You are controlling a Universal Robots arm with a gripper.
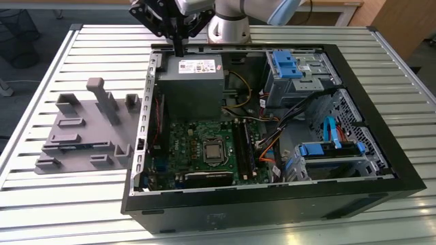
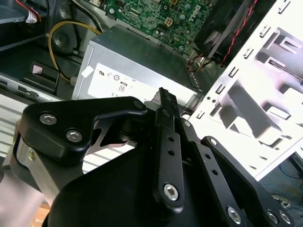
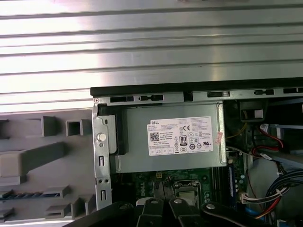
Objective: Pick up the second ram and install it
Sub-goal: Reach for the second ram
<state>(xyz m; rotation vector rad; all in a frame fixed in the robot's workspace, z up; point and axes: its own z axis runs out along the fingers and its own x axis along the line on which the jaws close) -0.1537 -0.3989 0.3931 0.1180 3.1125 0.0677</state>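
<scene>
My gripper hangs over the far edge of the open computer case, just above the grey power supply. Its black fingers are pressed together with nothing between them, as the second wrist view shows. The green motherboard lies nearer the front of the case, with long black memory slots beside the processor socket. A thin bluish strip sits in a slot of the grey holder; I cannot tell whether it is the second ram.
The grey holder with posts and slots lies on the slatted metal table at the exterior view's left of the case. Blue drive-bay latches and cable bundles fill the case at the exterior view's right. The arm's base stands behind the case.
</scene>
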